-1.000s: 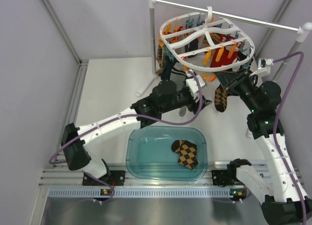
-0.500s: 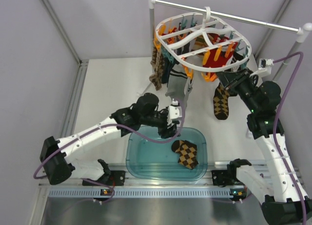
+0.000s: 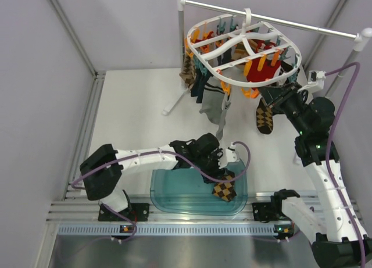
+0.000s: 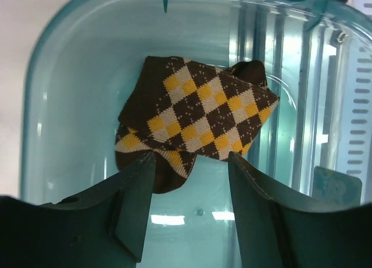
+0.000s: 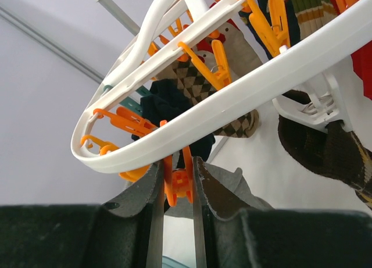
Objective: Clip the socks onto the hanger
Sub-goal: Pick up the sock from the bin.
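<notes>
Left jaws now down in bin [image 4: 70, 105], open astride sock [image 4: 197, 114]; right jaws, wrist view, tight on clip [image 5: 179, 181].

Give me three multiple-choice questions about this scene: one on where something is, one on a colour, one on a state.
1. Where is the loose brown-and-yellow diamond-check sock relative to the clear teal plastic tub?
A) inside it
B) beside it
C) under it

2. What colour is the plastic clip pinched by the right tool?
A) teal
B) orange
C) white

3. How does the left tool stand?
A) shut on the sock
B) shut and empty
C) open above the sock

Answers:
1. A, the sock rests on the tub's floor.
2. B, the pinched clip is orange and hangs from the white oval plastic hanger.
3. C, its fingers stand apart at the sock's near edge.
</notes>
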